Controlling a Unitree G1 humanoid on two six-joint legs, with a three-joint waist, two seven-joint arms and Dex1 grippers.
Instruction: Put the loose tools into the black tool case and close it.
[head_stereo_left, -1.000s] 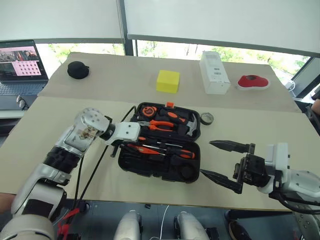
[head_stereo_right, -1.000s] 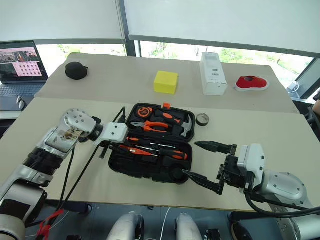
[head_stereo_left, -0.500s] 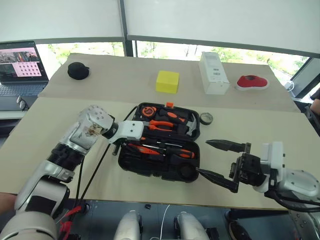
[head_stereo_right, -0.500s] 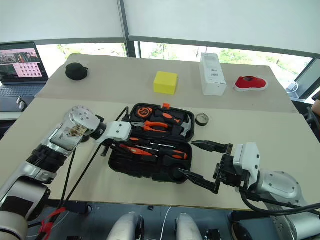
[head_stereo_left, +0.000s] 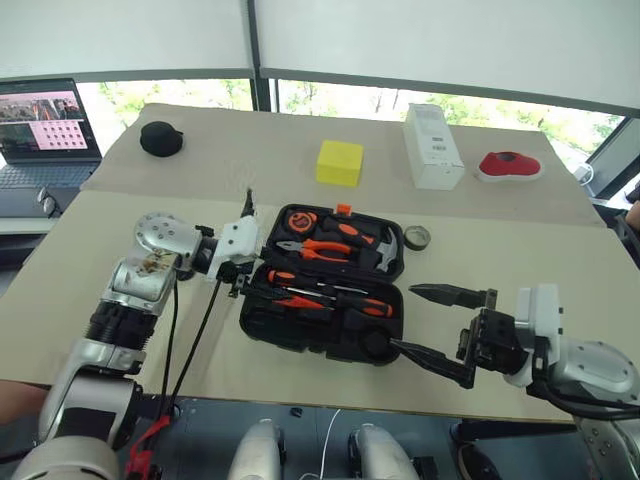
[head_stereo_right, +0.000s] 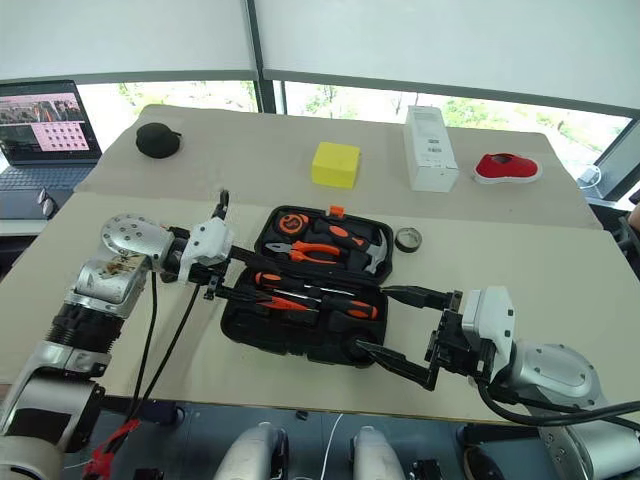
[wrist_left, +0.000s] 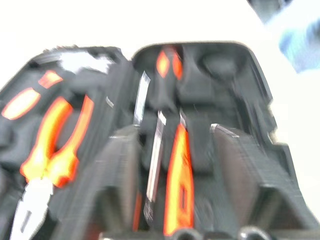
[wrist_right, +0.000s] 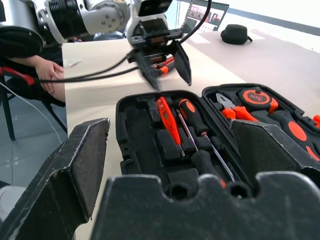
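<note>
I have the black plastic clamshell tool case (head_stereo_left: 325, 290) lying open mid-table, its long axis running left to right, screwdrivers (head_stereo_left: 320, 297) already seated in the near half. The small dark tape roll (head_stereo_left: 417, 237) is loose on the table just beside the case's far right corner. My right gripper (head_stereo_left: 440, 325), fingers spread wide and empty, hovers off the case's right end, nearer that roll. My left gripper (wrist_right: 165, 62) sits at the case's left end, fingers parted, holding nothing.
</note>
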